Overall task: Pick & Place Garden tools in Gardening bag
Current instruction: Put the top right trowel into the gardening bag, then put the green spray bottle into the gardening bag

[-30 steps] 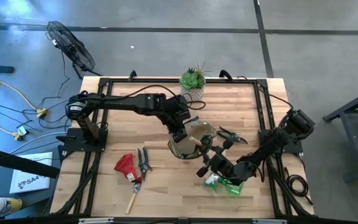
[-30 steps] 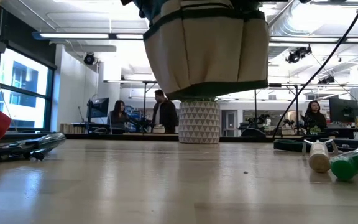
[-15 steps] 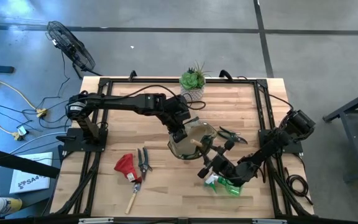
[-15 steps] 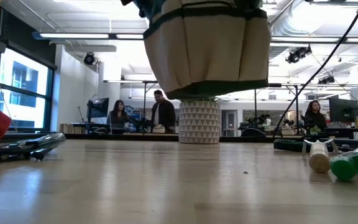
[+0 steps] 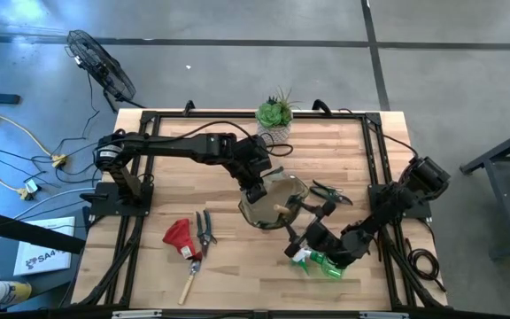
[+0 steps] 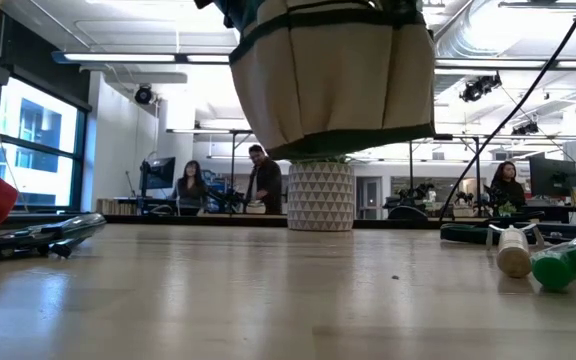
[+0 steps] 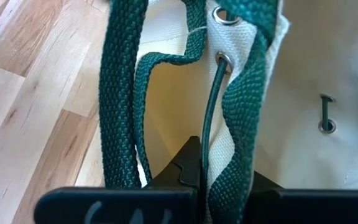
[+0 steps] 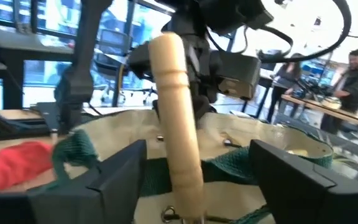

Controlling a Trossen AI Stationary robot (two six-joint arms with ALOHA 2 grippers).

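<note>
R gripper (image 5: pixel 301 223) sits just beside the bag's rim, fingers (image 8: pixel 294 177) spread apart w/ a wooden tool handle (image 8: pixel 176 127) standing upright between them, not squeezed; handle is pale, smooth, round, w/ a turned groove near the top, its lower end down inside the bag. Gardening bag (image 5: pixel 273 200) right in front of that claw: round tote, olive-tan canvas, dark green woven webbing rim & loop handles, metal eyelets, outer pockets; in low view it hangs clear above the tabletop. L gripper (image 5: pixel 257 188) at the bag's far rim from the R claw, pinched together on the green webbing strap (image 7: pixel 122 93), coarse weave showing close up. Just beside the R claw, toward the table's front edge: green spray bottle (image 5: pixel 320 262) lying on its side, glossy plastic, whitish nozzle. On the claw's other side, near the arm: black shears (image 5: pixel 328 192) flat on the wood. Well apart, past the bag: red glove (image 5: pixel 179 236), soft & crumpled; dark pruners (image 5: pixel 205 229) beside it; wooden-handled trowel (image 5: pixel 189 279) near the front edge. Beyond the bag, green succulent (image 5: pixel 275 113) in a white patterned pot. Light butcher-block table (image 5: pixel 166 168).
</note>
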